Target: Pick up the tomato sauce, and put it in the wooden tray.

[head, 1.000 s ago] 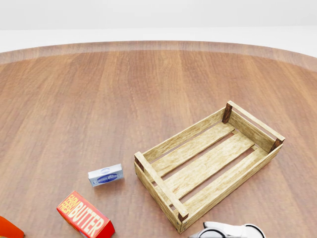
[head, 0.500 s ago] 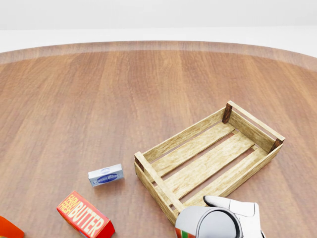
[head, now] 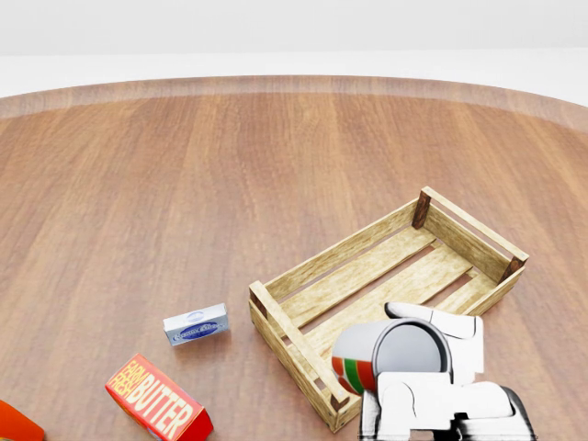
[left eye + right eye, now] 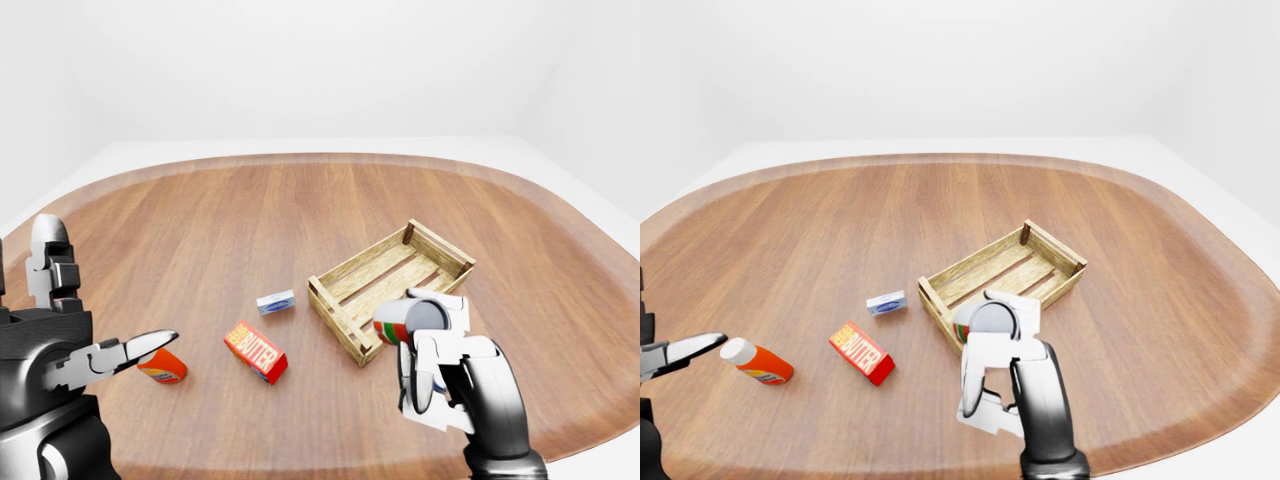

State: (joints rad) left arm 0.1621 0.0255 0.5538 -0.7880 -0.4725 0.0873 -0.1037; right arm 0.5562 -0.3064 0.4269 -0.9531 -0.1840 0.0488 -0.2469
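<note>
Here, right hand (image 3: 432,372) grips tomato sauce (image 3: 386,356) (can tilted) over wooden table (image 3: 184,184); white room.

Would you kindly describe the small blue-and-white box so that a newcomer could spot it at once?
Start at the wooden tray on the round wooden table. In the head view, the small blue-and-white box lies just left of the tray's lower-left corner, above the red butter box. It is the smallest item there, pale blue and white rather than red or orange.

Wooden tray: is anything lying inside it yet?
No. In the head view the wooden tray shows only bare slats, and the tomato sauce can is held in the right hand at its near corner.
</note>
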